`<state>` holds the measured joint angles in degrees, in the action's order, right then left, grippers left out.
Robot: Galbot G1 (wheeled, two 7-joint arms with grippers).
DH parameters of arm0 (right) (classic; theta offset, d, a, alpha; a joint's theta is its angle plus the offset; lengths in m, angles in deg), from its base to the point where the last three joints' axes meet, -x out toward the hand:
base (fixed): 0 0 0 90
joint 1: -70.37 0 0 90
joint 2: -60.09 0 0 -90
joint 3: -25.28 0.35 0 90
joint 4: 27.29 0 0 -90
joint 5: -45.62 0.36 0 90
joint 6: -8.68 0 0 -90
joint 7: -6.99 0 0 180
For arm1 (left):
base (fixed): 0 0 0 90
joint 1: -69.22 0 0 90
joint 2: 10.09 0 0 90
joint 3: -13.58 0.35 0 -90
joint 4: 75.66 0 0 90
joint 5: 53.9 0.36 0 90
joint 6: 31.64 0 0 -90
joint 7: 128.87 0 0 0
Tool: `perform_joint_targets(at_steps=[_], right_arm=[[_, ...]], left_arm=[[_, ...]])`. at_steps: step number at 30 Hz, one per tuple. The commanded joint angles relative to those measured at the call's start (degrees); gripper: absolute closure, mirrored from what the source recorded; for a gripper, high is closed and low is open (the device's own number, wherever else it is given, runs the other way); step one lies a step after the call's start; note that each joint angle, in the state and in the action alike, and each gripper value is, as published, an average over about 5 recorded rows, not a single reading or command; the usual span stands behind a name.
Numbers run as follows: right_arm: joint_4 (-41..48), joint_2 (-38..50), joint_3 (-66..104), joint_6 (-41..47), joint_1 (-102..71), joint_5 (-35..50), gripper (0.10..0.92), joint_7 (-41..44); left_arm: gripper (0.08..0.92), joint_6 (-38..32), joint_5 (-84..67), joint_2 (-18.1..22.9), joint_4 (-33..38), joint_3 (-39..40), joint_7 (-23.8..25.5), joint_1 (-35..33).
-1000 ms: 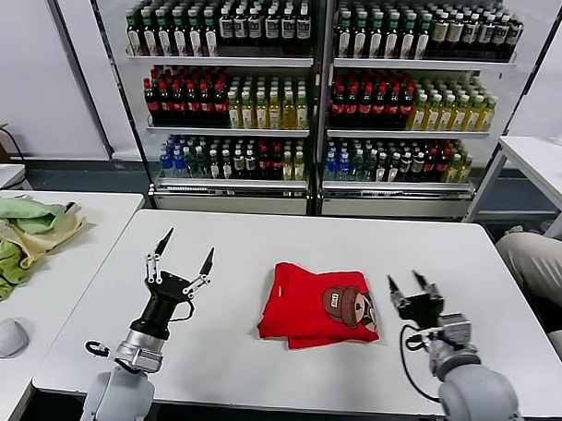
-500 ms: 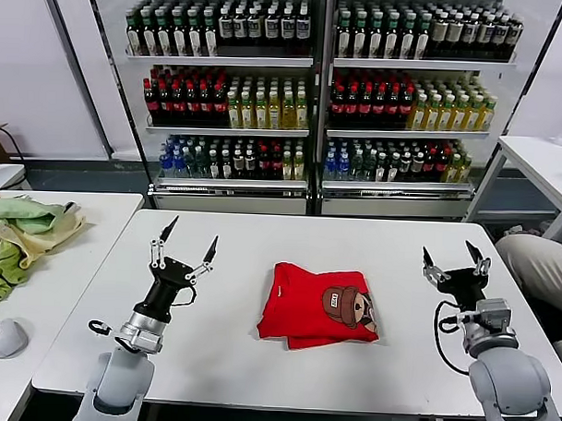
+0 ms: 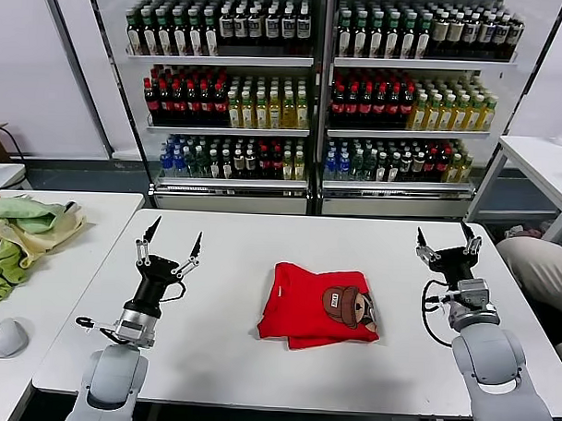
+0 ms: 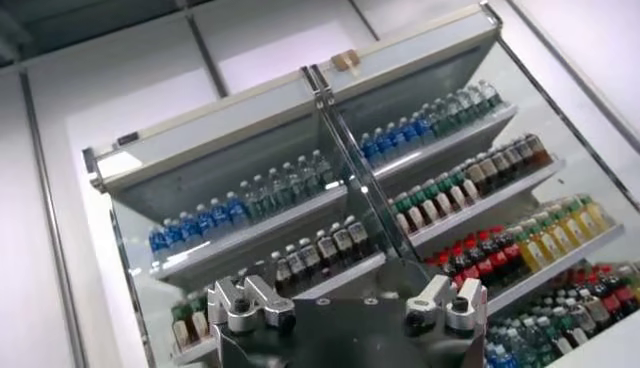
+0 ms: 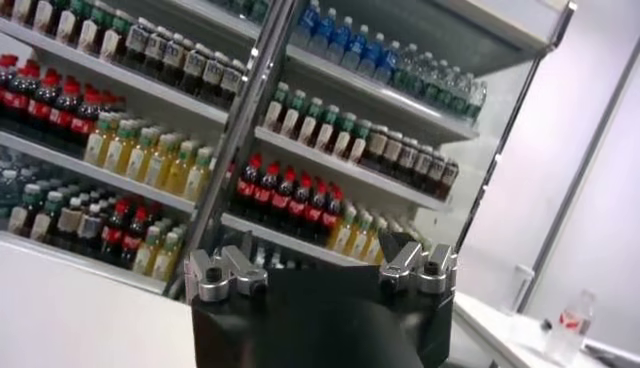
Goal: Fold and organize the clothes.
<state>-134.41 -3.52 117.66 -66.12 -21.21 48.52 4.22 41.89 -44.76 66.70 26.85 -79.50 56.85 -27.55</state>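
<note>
The red T-shirt (image 3: 316, 305) lies folded into a compact rectangle in the middle of the white table (image 3: 252, 237), its brown-and-white cartoon print facing up. My left gripper (image 3: 173, 240) is open and empty, raised above the table to the left of the shirt, fingers pointing up. My right gripper (image 3: 443, 236) is open and empty, raised to the right of the shirt, fingers pointing level toward the shelves. Both wrist views look at the drinks shelves and show only the gripper bases; the shirt is out of those views.
Glass-fronted shelves of bottles (image 3: 312, 101) stand behind the table. A side table on the left holds pale green and yellow cloths (image 3: 17, 234) and a mouse (image 3: 7, 337). Another white table (image 3: 541, 164) stands at the right, with a person's knee (image 3: 538, 266) beside it.
Both grippers have moved outward from the folded shirt. The right one rose from beside the shirt's edge and swung right; the left one drifted left. The shirt has not moved.
</note>
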Motion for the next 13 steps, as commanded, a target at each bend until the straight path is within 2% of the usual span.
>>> perform_joint_targets(at_steps=[1,5,10,13], right_arm=[[4.03,0.48,-1.44,-4.13,1.34,-4.56,0.203,1.04],[5.07,0.21,-1.15,-4.43,2.22,-4.85,0.203,1.37],[7.14,-0.28,-1.30,-7.46,1.52,-11.22,0.203,2.93],[7.87,-1.03,-1.18,-7.06,2.02,-10.45,0.203,2.80]], left_arm=[[0.177,1.18,-0.82,-0.09,-0.52,0.81,-2.86,0.62],[0.177,1.86,-0.47,-0.30,-0.94,1.40,-3.92,1.31],[0.177,2.67,-1.54,-0.36,-1.94,1.60,-4.21,2.20],[0.177,3.22,-2.08,-0.29,-2.11,1.67,-4.41,2.15]])
